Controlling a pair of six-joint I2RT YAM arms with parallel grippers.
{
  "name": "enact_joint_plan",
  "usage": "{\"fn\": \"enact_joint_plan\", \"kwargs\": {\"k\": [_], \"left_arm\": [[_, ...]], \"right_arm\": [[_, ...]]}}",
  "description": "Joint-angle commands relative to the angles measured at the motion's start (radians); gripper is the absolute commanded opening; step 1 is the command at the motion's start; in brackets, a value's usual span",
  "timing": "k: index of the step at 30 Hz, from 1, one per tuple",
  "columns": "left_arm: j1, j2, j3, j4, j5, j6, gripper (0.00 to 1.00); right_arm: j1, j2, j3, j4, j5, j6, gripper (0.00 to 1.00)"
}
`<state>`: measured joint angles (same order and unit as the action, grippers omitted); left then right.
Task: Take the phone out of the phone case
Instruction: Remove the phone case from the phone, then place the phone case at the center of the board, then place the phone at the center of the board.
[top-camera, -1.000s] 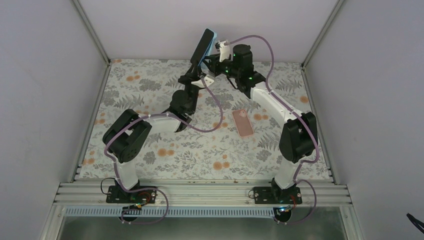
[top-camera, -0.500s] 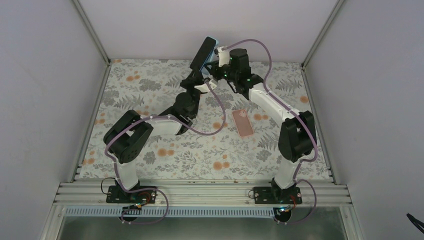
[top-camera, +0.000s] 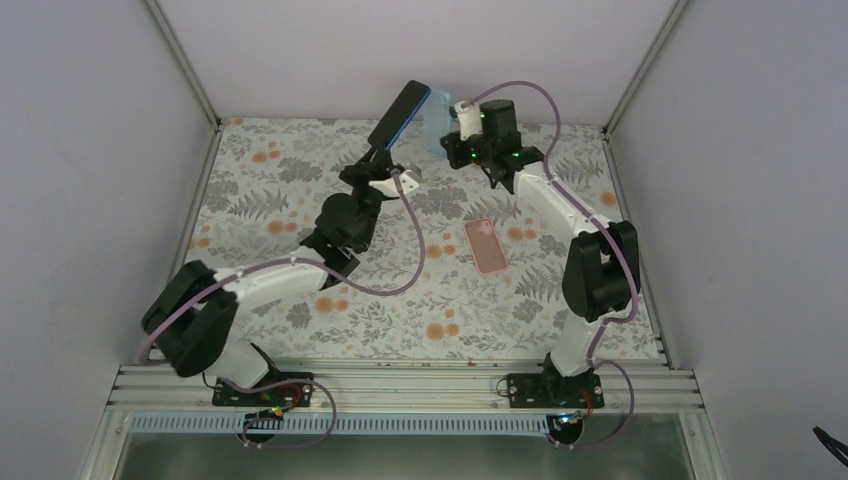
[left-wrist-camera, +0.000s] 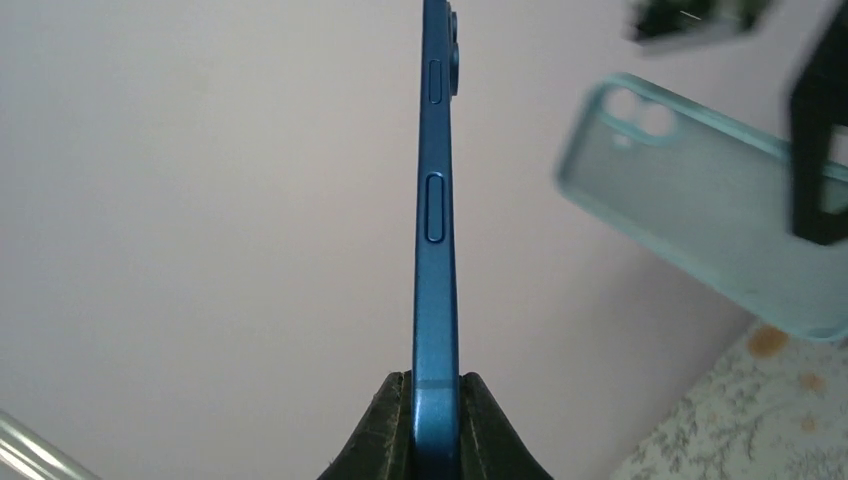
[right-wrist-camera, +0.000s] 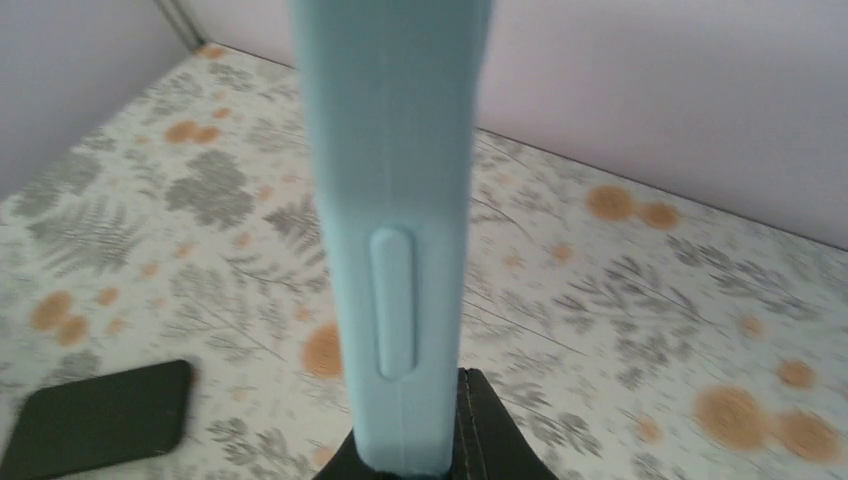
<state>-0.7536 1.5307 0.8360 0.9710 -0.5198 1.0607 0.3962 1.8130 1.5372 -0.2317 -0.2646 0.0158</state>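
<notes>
Pointing: slim blue phone, long axis tilted up toward the back wall.
Left gripper: arm outstretched, clamped on phone's lower end.
Right gripper: pinching pale aqua phone case.

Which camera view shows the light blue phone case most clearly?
The left wrist view: the phone case shows its broad face and camera cutouts. The right wrist view shows only its narrow edge with a button. The top external view shows it small and pale.

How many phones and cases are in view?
4: blue phone in left gripper; pale blue case in right gripper; pink one flat on table; black one on table, seen only from right wrist.
</notes>
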Motion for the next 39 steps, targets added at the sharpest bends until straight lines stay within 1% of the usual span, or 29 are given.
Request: {"fn": "enact_joint_plan", "kwargs": {"k": [1, 2, 5, 7, 8, 11, 13, 14, 17, 19, 22, 24, 26, 29, 34, 37, 38, 39], "left_arm": [[-0.009, -0.14, -0.033, -0.085, -0.004, -0.042, 0.02], [-0.009, -0.166, -0.055, -0.107, -0.014, -0.041, 0.02], [-0.001, -0.234, -0.119, -0.183, -0.04, -0.022, 0.02], [0.019, -0.277, -0.178, -0.209, -0.062, 0.011, 0.02], [0.039, -0.298, -0.213, -0.209, -0.069, 0.033, 0.02], [0.129, -0.363, -0.327, -0.207, -0.056, 0.081, 0.02], [0.223, -0.402, -0.406, -0.169, -0.034, 0.108, 0.02], [0.269, -0.42, -0.441, -0.168, -0.017, 0.116, 0.02], [0.398, -0.449, -0.513, -0.202, 0.03, 0.122, 0.02], [0.466, -0.45, -0.566, -0.185, 0.05, 0.132, 0.02], [0.538, -0.419, -0.645, -0.133, 0.08, 0.168, 0.02], [0.559, -0.377, -0.673, -0.082, 0.068, 0.188, 0.02], [0.578, -0.328, -0.676, -0.082, 0.07, 0.195, 0.02], [0.607, -0.217, -0.672, -0.041, 0.052, 0.192, 0.02], [0.626, -0.042, -0.732, 0.187, 0.049, 0.269, 0.02], [0.627, 0.021, -0.785, 0.315, 0.063, 0.309, 0.03], [0.626, 0.028, -0.802, 0.342, 0.073, 0.317, 0.06], [0.626, 0.028, -0.816, 0.357, 0.09, 0.323, 0.11]], "right_arm": [[-0.081, -0.031, -0.019, -0.053, 0.019, -0.069, 0.03], [-0.099, -0.034, -0.017, -0.068, 0.008, -0.072, 0.03], [-0.153, -0.036, -0.007, -0.136, -0.099, -0.1, 0.03], [-0.163, -0.026, 0.013, -0.241, -0.195, -0.156, 0.03], [-0.163, -0.006, 0.039, -0.321, -0.245, -0.191, 0.03], [-0.158, 0.058, 0.079, -0.56, -0.429, -0.326, 0.03], [-0.139, 0.092, 0.061, -0.675, -0.498, -0.407, 0.04], [-0.127, 0.108, 0.046, -0.721, -0.509, -0.449, 0.04], [-0.087, 0.115, -0.032, -0.763, -0.491, -0.51, 0.04], [-0.075, 0.111, -0.079, -0.759, -0.503, -0.518, 0.04], [-0.062, 0.121, -0.11, -0.77, -0.513, -0.525, 0.04], [-0.053, 0.136, -0.115, -0.789, -0.514, -0.536, 0.04], [-0.046, 0.161, -0.114, -0.814, -0.513, -0.556, 0.04], [-0.044, 0.186, -0.106, -0.829, -0.491, -0.563, 0.04], [-0.046, 0.218, -0.095, -0.813, -0.424, -0.543, 0.04], [-0.047, 0.239, -0.089, -0.799, -0.381, -0.531, 0.04], [-0.05, 0.246, -0.087, -0.795, -0.373, -0.524, 0.04], [-0.053, 0.252, -0.085, -0.788, -0.363, -0.516, 0.05]]}}
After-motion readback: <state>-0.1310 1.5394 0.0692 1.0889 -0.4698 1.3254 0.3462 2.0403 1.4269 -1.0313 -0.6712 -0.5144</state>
